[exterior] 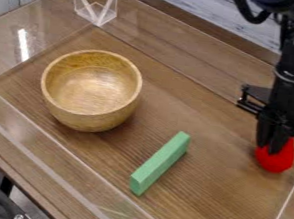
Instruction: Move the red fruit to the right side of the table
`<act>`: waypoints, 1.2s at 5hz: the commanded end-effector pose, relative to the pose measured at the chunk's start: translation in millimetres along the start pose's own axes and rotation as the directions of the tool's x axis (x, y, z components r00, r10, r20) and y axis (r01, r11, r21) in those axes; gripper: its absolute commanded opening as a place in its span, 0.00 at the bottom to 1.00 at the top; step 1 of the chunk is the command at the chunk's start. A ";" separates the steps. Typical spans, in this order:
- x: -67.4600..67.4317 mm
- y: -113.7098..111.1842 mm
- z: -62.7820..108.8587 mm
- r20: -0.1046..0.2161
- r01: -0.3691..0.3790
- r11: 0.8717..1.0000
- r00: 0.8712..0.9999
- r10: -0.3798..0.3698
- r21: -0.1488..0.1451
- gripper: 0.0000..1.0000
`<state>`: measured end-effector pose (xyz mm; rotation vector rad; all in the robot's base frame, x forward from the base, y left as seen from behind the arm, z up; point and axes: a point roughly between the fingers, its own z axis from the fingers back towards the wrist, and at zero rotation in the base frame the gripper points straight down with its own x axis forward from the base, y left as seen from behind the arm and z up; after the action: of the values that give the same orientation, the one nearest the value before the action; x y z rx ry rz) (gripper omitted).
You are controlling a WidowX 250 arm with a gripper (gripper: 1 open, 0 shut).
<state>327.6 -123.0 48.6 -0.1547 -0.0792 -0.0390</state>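
Observation:
The red fruit (277, 158) is a small glossy red piece at the right side of the table (217, 110), down at or just above the wood near the clear right wall. My gripper (276, 144) points straight down over it and is shut on its top. The black arm rises from it toward the upper right corner of the view. The fruit's green leafy top is hidden by the fingers.
A round wooden bowl (92, 89) stands left of centre. A long green block (161, 163) lies diagonally near the front. Low clear acrylic walls edge the table, with a clear corner piece (94, 7) at the back left.

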 end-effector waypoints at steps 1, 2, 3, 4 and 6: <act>3.9 7.8 18.8 0.079 -0.026 0.999 0.996 0.028 -0.023 0.00; 0.5 17.0 14.6 0.089 -0.040 0.999 0.995 0.042 -0.023 0.00; 3.2 30.3 23.4 0.090 -0.010 1.000 0.996 0.012 -0.024 1.00; 6.2 41.4 32.1 0.098 0.025 0.999 0.995 -0.022 -0.028 1.00; 16.0 69.6 69.1 0.200 -0.093 0.996 0.975 0.093 -0.009 1.00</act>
<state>334.8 -41.9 84.6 -0.1543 -0.2027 0.0815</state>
